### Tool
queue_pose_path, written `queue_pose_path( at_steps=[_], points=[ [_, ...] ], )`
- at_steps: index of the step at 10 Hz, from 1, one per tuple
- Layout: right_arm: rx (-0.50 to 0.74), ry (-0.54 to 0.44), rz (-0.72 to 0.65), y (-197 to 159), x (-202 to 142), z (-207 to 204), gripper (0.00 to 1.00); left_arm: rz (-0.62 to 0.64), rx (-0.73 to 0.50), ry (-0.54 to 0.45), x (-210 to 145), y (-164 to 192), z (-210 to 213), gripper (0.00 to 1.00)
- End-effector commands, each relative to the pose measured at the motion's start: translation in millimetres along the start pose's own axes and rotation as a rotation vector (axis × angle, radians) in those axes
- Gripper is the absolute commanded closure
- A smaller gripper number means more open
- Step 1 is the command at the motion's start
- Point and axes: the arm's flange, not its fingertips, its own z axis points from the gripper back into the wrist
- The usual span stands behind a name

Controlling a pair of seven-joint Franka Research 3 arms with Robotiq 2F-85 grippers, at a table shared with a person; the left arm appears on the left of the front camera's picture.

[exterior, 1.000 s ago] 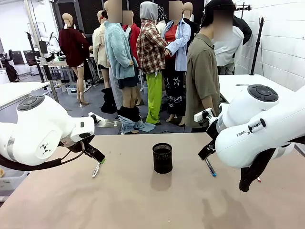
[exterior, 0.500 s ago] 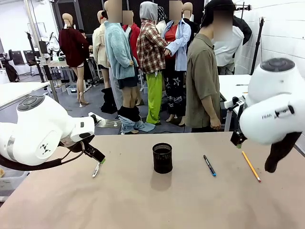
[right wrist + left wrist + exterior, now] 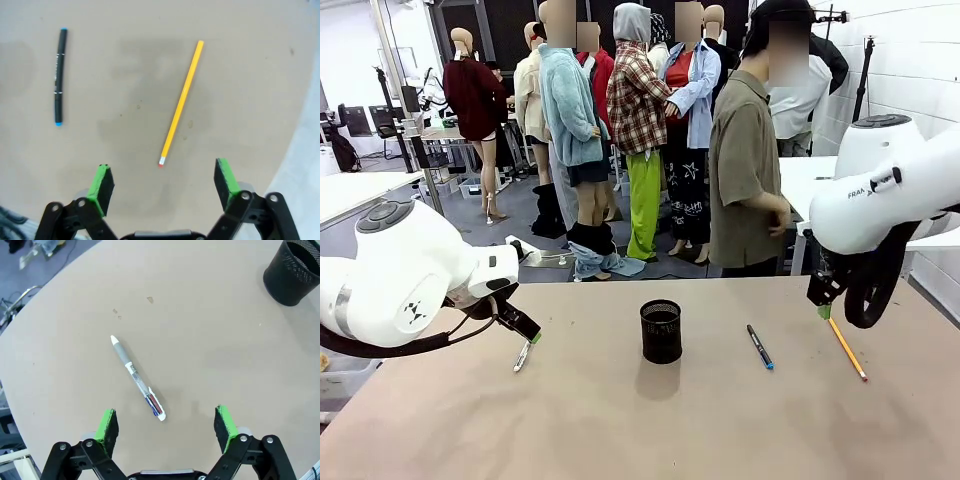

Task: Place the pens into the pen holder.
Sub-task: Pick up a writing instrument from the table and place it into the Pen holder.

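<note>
Two grippers, both spread and empty: the right gripper [image 3: 163, 181] hangs over the yellow pencil [image 3: 182, 100], which runs lengthwise ahead between its fingers; the left gripper [image 3: 166, 426] hangs over the slanting silvery pen [image 3: 136, 377].

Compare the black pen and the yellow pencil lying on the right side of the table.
The black pen is dark with blue ends; the yellow pencil has a reddish end. The pen looks thicker and shorter, the pencil thinner and longer. The pen lies nearer the pen holder; the pencil lies under the right gripper. Both lie flat on the table, ungripped.
</note>
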Motion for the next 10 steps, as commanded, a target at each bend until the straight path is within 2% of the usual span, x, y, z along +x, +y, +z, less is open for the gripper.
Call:
queue_pose_path(
  at_steps=[1, 6, 10],
  points=[
    [0.068, 0.053, -0.022, -11, 12, -14, 0.00, 0.002, 0.000, -0.001, 0, 1, 0, 0.00],
    [0.087, 0.122, -0.075, -7, 25, -77, 0.00, 0.002, 0.000, -0.001, 0, 1, 0, 0.00],
    [0.082, 0.139, -0.121, -10, 34, -96, 0.00, 0.002, 0.000, -0.001, 0, 1, 0, 0.00]
  ],
)
